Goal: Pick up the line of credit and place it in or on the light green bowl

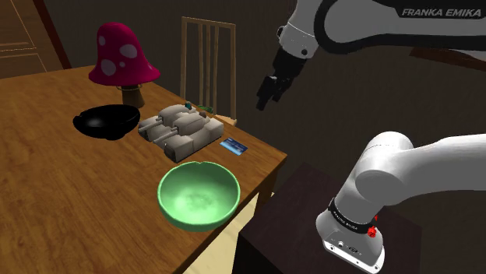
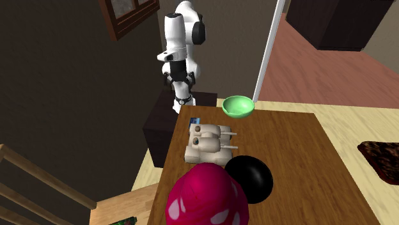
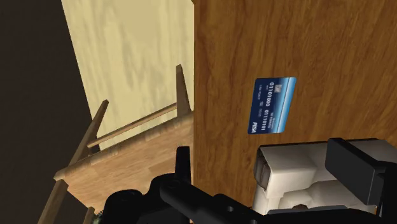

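Clearly the step in hand is the approach, and nothing is grasped yet. The wooden table (image 1: 47,101) lies well below the gripper (image 1: 269,91), which hangs in the air over the table's edge with its two black fingers standing apart and empty. The light green bowl (image 1: 198,224) sits lower down and to the stand's side of the gripper, upright and with nothing in it. The pale toy tank (image 1: 181,128) stands almost directly under the hand; in the wrist view it appears between the fingers, but they do not touch it. The thing to pick, a small blue bank card (image 3: 272,105), lies flat on the wood under the gripper, a little ahead of the fingertips, just beside the tank and near the table's edge. To do this well, I judge the hand should first move forward until the card is centred between the fingers, then turn so they close across its short side, and go down slowly. The card is very thin, so the tips must nearly touch the wood, and the tank must stay clear of the nearer finger.
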{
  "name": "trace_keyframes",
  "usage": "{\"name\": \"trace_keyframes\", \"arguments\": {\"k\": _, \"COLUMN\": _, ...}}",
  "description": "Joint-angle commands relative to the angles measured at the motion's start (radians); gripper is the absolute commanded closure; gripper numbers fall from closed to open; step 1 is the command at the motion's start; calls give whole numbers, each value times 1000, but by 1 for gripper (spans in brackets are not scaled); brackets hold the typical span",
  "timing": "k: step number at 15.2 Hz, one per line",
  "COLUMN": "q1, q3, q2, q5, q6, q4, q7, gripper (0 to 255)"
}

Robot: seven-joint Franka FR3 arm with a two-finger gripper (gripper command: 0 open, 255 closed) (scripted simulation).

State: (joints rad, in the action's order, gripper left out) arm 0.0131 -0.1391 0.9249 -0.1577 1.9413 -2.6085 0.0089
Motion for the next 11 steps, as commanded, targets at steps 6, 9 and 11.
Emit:
{"name": "trace_keyframes", "arguments": {"k": 6, "q1": 43, "q3": -191, "q2": -14, "q5": -75, "q6": 483, "q4": -244, "q7": 119, "gripper": 0}}
{"name": "trace_keyframes", "arguments": {"k": 9, "q1": 33, "q3": -305, "q2": -102, "q5": -93, "q6": 721, "q4": -301, "q7": 192, "gripper": 0}}
{"name": "trace_keyframes", "arguments": {"k": 11, "q1": 16, "q3": -343, "q2": -151, "q5": -93, "q6": 802, "q4": -310, "q7": 213, "gripper": 0}}
